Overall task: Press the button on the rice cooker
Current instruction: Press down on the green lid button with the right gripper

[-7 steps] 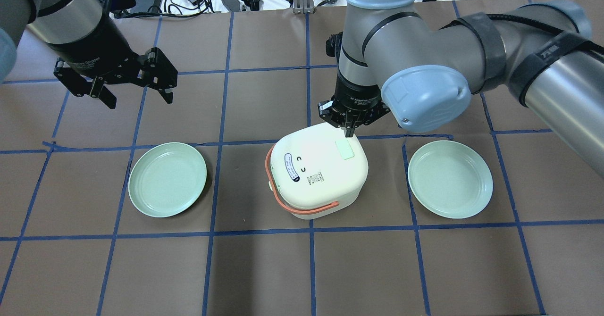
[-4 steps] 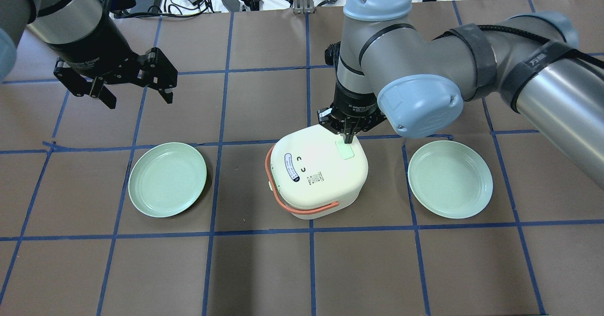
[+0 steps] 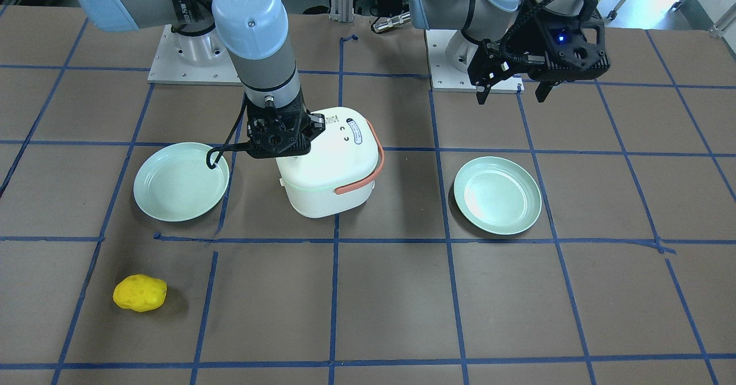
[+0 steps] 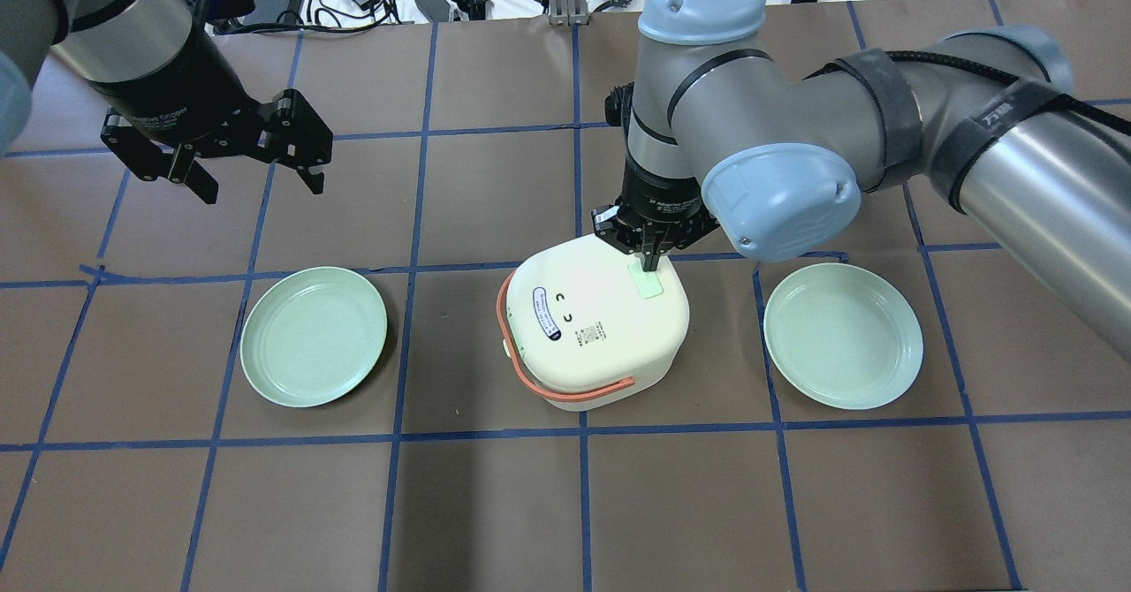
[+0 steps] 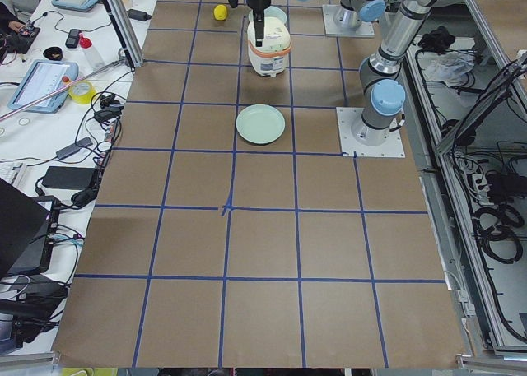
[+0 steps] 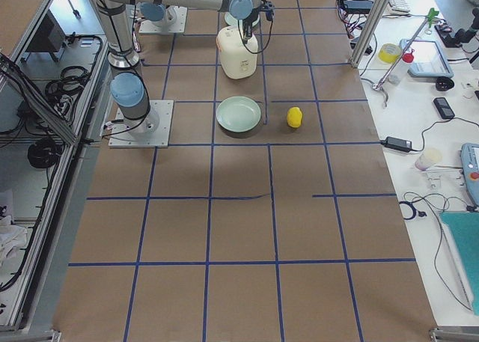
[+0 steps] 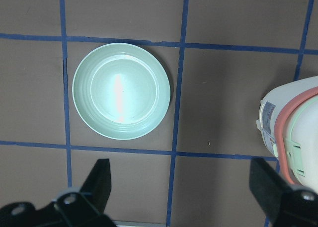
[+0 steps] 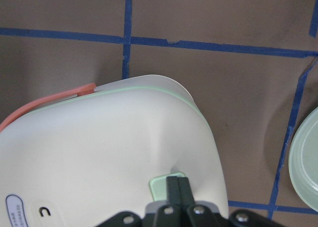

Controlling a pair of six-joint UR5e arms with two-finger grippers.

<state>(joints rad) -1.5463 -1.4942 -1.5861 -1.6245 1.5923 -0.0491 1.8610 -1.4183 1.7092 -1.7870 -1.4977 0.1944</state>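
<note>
The white rice cooker (image 4: 601, 327) with a salmon handle stands mid-table. Its pale mint button (image 4: 650, 285) lies flush in the lid top. My right gripper (image 4: 651, 262) is shut and points straight down, its tips touching the far end of the button. In the right wrist view the closed gripper (image 8: 178, 183) meets the button (image 8: 160, 187). In the front view the right gripper (image 3: 280, 142) hides the button on the cooker (image 3: 328, 172). My left gripper (image 4: 258, 177) is open and empty, held high, far left of the cooker.
Two pale green plates flank the cooker, one on its left (image 4: 314, 336) and one on its right (image 4: 844, 336). The left wrist view looks down on a plate (image 7: 121, 90). A yellow lumpy object (image 3: 140, 293) lies near the operators' side. Cables lie past the far edge.
My right gripper has come down and forward from the cooker's far rim onto the button. The left arm has not moved.
</note>
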